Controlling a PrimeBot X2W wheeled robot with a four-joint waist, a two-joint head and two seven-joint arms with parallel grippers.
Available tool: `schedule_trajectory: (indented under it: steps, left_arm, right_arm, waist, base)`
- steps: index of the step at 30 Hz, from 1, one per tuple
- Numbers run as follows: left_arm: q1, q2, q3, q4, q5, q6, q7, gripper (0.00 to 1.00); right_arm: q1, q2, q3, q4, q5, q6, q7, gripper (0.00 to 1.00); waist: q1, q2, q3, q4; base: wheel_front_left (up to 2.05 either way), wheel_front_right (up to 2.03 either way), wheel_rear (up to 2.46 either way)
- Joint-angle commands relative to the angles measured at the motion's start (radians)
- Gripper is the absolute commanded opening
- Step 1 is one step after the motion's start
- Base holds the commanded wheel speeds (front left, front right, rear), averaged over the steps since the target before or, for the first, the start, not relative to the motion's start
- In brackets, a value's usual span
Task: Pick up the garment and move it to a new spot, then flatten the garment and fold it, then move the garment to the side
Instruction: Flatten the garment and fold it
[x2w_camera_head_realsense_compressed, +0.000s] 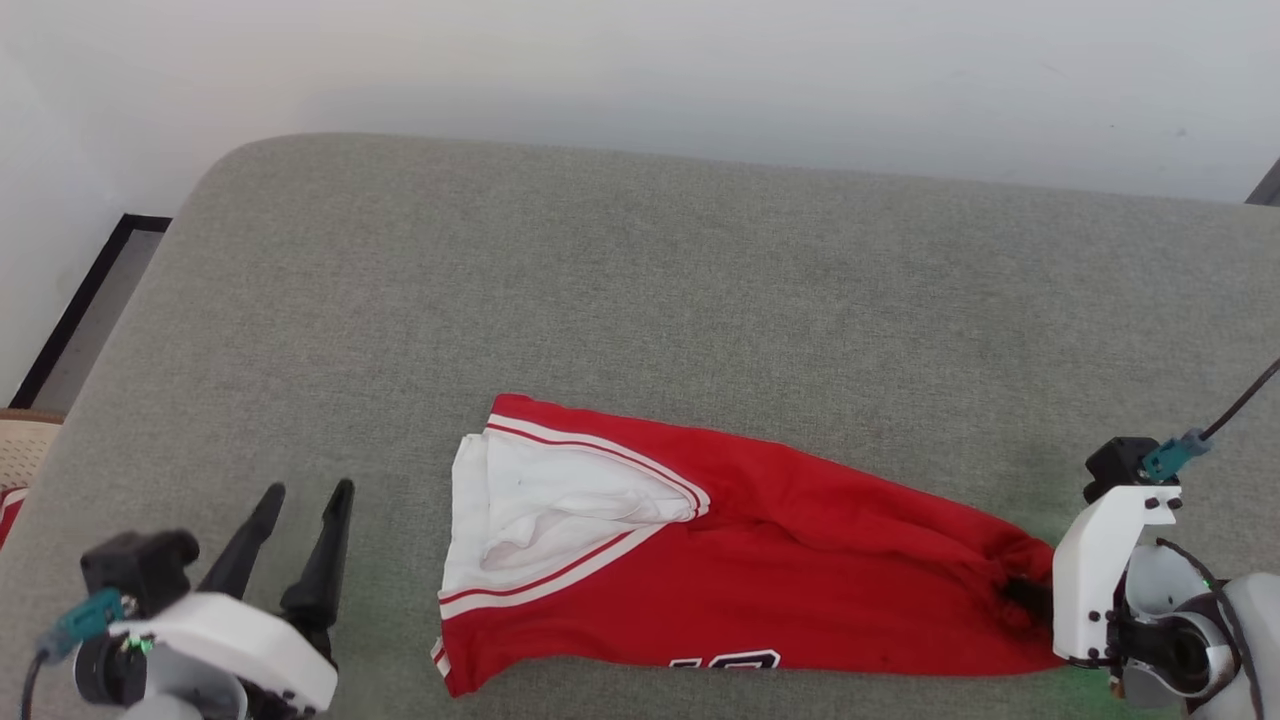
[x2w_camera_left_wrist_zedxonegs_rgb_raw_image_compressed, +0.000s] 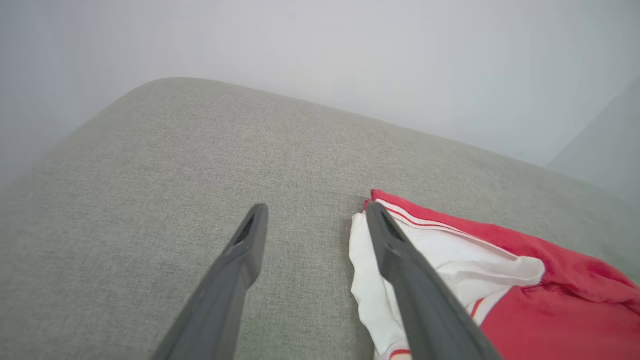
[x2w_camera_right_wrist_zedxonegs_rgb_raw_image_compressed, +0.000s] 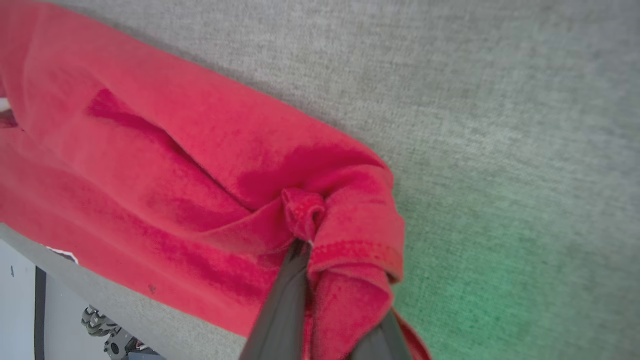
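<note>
The red garment (x2w_camera_head_realsense_compressed: 800, 560) lies stretched across the near part of the grey cushion, its white panel and striped trim toward the left and part of the white lettering at its near edge. My right gripper (x2w_camera_head_realsense_compressed: 1020, 600) is shut on the garment's bunched right end; in the right wrist view the red cloth (x2w_camera_right_wrist_zedxonegs_rgb_raw_image_compressed: 345, 240) is pinched between the two fingers (x2w_camera_right_wrist_zedxonegs_rgb_raw_image_compressed: 280, 310). My left gripper (x2w_camera_head_realsense_compressed: 300, 525) stands open over bare cushion, a little left of the garment. In the left wrist view its right finger (x2w_camera_left_wrist_zedxonegs_rgb_raw_image_compressed: 400, 265) overlaps the white panel (x2w_camera_left_wrist_zedxonegs_rgb_raw_image_compressed: 475, 265), with nothing between the fingers.
The grey cushion (x2w_camera_head_realsense_compressed: 640, 300) reaches back to a pale wall and has a rounded far left corner. Floor with a dark skirting strip (x2w_camera_head_realsense_compressed: 80, 300) lies off its left edge. A robot base part (x2w_camera_right_wrist_zedxonegs_rgb_raw_image_compressed: 110, 335) shows below the cushion's near edge.
</note>
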Motion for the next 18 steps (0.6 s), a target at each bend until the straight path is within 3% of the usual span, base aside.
schedule_trajectory:
  steps: [1, 10, 18]
  left_arm:
    - [0.027, -0.017, 0.030, 0.006, 0.025, -0.016, -0.004, 1.00]
    - [0.154, -0.152, 0.238, -0.002, 0.185, -0.104, -0.004, 1.00]
    - [0.224, -0.259, 0.382, -0.034, 0.297, -0.148, -0.005, 1.00]
  right_arm:
    - [-0.002, 0.001, 0.012, 0.012, 0.015, 0.000, -0.012, 0.00]
    - [-0.016, -0.102, -0.035, 0.037, 0.059, 0.000, -0.053, 0.00]
    - [-0.031, -0.182, -0.137, 0.097, 0.042, 0.000, -0.064, 0.00]
  waist:
    - [0.0000, -0.0001, 0.000, 0.000]
    - [0.0000, -0.0001, -0.006, -0.015]
    - [0.0000, -0.0001, -0.001, -0.043]
  base:
    - [0.00, 0.00, 0.00]
    - [0.00, 0.00, 0.00]
    - [0.00, 0.00, 0.00]
